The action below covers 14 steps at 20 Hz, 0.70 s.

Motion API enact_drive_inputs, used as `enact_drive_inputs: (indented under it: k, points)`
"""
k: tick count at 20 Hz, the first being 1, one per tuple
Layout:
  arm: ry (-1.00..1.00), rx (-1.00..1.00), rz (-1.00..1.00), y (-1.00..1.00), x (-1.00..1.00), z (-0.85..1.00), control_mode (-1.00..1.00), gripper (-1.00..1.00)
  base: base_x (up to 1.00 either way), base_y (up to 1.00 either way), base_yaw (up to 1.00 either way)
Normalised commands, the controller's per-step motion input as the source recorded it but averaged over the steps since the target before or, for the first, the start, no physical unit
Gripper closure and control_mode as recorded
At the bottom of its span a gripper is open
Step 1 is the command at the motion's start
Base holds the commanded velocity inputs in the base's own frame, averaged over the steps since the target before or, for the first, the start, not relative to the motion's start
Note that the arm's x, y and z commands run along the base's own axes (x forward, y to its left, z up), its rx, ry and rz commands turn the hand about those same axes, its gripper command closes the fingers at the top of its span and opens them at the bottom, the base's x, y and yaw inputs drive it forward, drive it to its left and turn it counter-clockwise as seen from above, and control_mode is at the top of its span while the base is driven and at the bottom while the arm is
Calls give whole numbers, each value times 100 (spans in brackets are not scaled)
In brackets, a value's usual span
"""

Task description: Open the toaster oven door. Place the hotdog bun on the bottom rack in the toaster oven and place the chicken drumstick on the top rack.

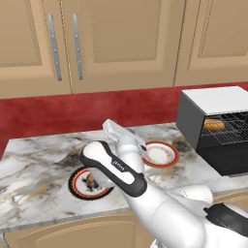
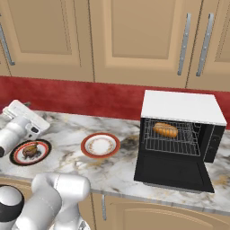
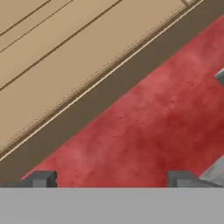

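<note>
Left base view: oven [image 1: 220, 128] sits at the right end of the counter [image 1: 38, 160], door already dropped open, bun [image 1: 214, 125] lying on a rack inside. Hard to call from this angle which rack. Drumstick [image 1: 90, 181] still on the near-left plate [image 1: 77, 186], half hidden behind the arm. Second plate [image 1: 162, 155] between that one and the oven, bare. So the step in hand looks like the drumstick pickup.

Right base view: door [image 2: 173, 173] flat down on the counter, bun [image 2: 166, 130] on a wire rack [image 2: 170, 141] fairly low in the cavity, looks more like the lower grid than the upper, but can't say for sure. Worth checking before loading the drumstick [image 2: 30, 150], since top rack is meant for it. Drumstick sits mid-plate at the far left, hand just beside and above it, tilted toward the wall.

Hand view: gripper [image 3: 111, 179] spread wide, nothing between the tips, looking at red backsplash [image 3: 153, 113] and cabinet [image 3: 52, 52] rather than at the plate.

To do it well, probably: tip the wrist down first so the drumstick comes into the hand view, centre over the thick part, drop straight, close across the narrow width. Lumpy shape could roll, so go slow on the squeeze and avoid scraping the plate rim.
</note>
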Motion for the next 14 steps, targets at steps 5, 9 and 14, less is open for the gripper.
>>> enact_drive_inputs:
  k: [5, 9, 14]
  points:
    - [21, 59, -2, 27, -35, 40, -100, -100, 0, 0, 0]
    - [26, 51, 5, 26, -36, 45, -100, -100, 0, 0, 0]
    - [33, 42, 8, 22, -42, 48, -100, -100, 0, 0, 0]
